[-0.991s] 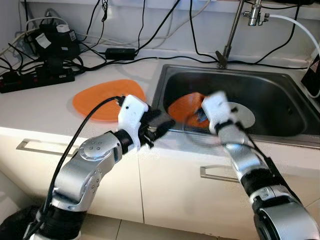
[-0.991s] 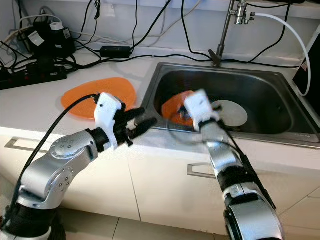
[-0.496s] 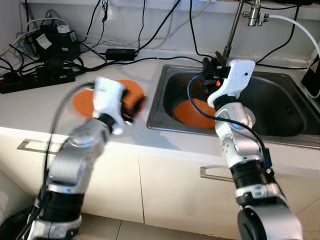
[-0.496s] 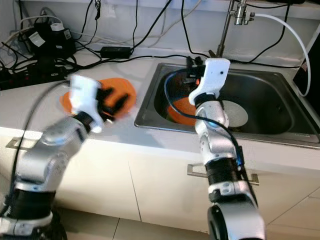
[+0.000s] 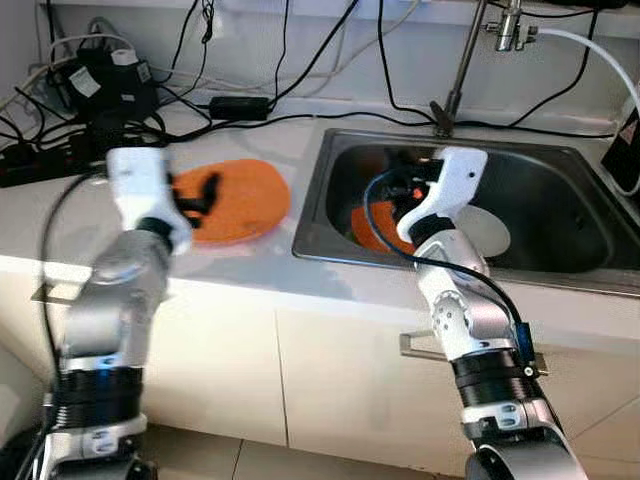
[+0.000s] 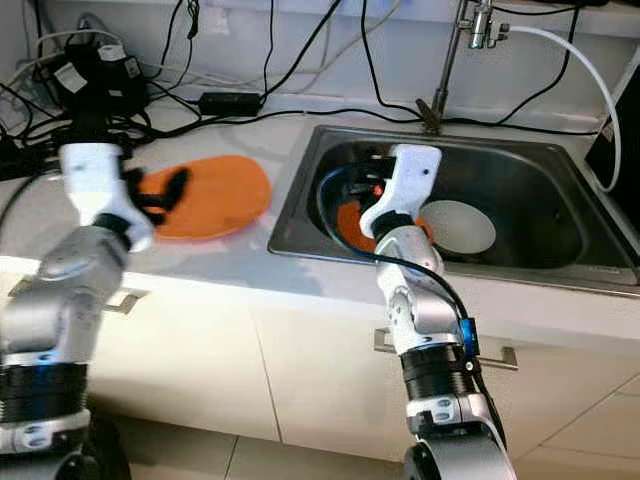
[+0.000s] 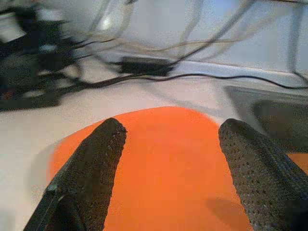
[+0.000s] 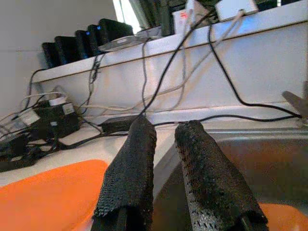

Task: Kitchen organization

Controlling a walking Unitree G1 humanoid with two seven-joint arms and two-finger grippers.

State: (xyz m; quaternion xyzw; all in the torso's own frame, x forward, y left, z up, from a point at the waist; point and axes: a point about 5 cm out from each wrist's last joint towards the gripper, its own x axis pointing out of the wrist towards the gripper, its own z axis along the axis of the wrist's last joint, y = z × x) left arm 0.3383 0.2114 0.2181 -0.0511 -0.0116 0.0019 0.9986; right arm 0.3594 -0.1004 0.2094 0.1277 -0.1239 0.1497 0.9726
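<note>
The left claw (image 7: 166, 168) hovers with fingers spread wide and empty over an orange mat (image 5: 240, 198) lying flat on the white table (image 5: 150, 250), just beside the steel sink (image 5: 330, 170). The right claw (image 8: 166, 185) is raised above the sink's near side, its fingers a narrow gap apart and holding nothing. Inside the sink lie a second orange mat (image 6: 350, 222) and a white plate (image 6: 458, 226).

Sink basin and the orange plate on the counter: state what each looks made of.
Sink basin: stainless steel by the look, brushed grey with soft reflections along its walls and rim. Orange plate on the white counter: probably plastic or melamine, judging by its even saturated colour and smooth, faintly glossy face; glazed ceramic cannot be ruled out. The left gripper hovers open above it.
</note>
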